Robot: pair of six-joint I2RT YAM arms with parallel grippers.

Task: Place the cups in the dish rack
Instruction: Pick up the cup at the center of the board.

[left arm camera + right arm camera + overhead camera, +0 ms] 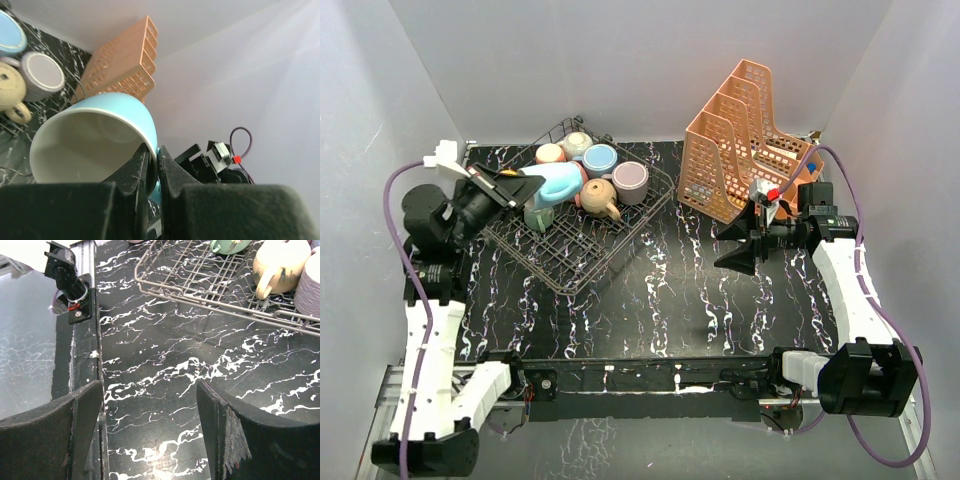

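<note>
1. The left end effector (530,186) pinches a teal cup (560,183) by its wall, one finger inside the mouth and one outside. The cup lies sideways, long axis left to right, over the left part of the dish rack (570,268).
2. Bare tines lie just below and near of it, so I judge this arm the nearer one.
3. Six more rest there: pink cup (550,153), cream cup (577,143), blue cup (599,158), lilac cup (631,180), tan teapot (600,197), green cup (538,215).
4. One orange organizer (740,140) stands far right. Beside it the right end effector (745,240) hovers above the tabletop (720,320), fingers spread, empty.
</note>
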